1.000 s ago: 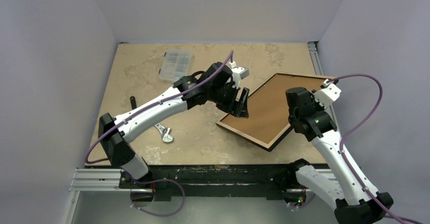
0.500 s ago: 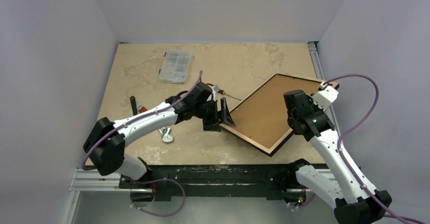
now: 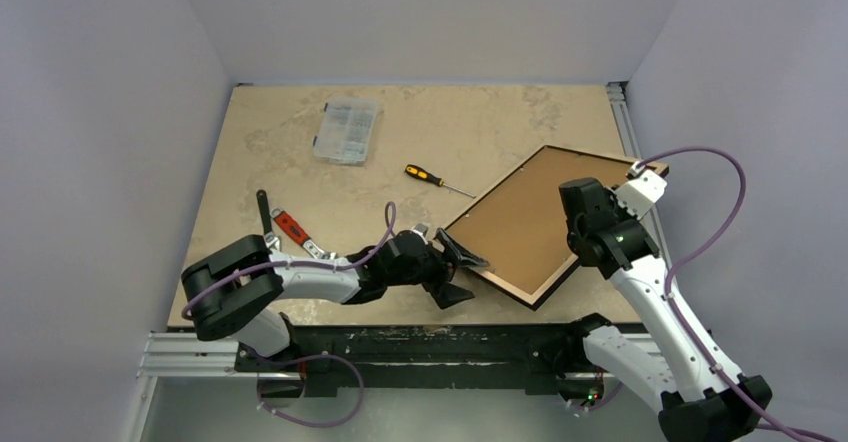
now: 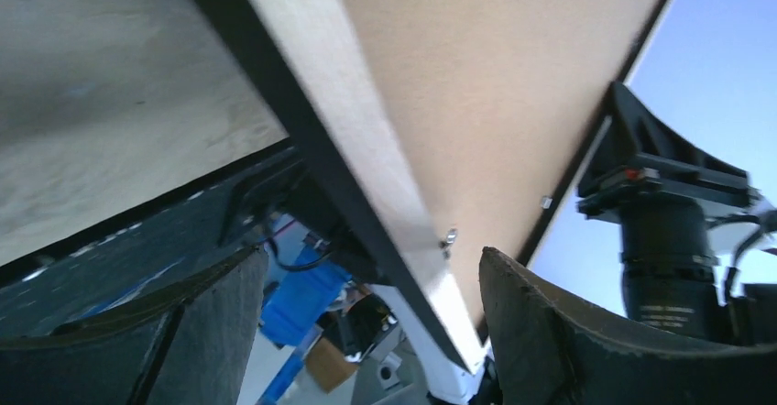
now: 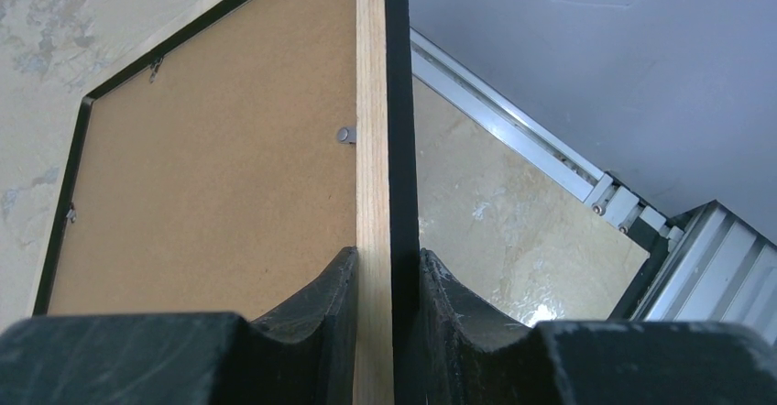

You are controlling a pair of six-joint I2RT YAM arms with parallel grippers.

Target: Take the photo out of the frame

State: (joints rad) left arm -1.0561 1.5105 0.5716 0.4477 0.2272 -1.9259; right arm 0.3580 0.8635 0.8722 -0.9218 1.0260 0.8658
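The photo cannot be seen from where I stand. The frame (image 3: 600, 156) is rear side up at the right of the table (image 3: 480, 122), and its brown backing panel (image 3: 520, 222) covers everything inside, so the print must be underneath it. Small metal retaining clips (image 5: 344, 135) sit along the inner edge of the rails and look to be holding the panel in.

In the overhead view the frame's long axis runs from about eight o'clock to two o'clock. It looks tipped up a little on its right side, though I cannot be sure.

The right gripper (image 5: 385, 258) is at the frame's three o'clock rail. Its two fingers are pressed together on that rail, one against the pale wood side and one against the black side. It is holding the frame and nothing else.

The left gripper (image 3: 458, 272) is down at the seven o'clock edge, so the frame lies at roughly two o'clock from it. Its fingers are spread wide and hold nothing. In its wrist view the near rail and one clip show in the gap between them, and I see no contact there.

To my eye the left arm is the free one and the nearer to those clips, so it would have to work the backing loose. A screwdriver (image 3: 437, 179) lies on the table at about ten o'clock from the frame, just off its edge.
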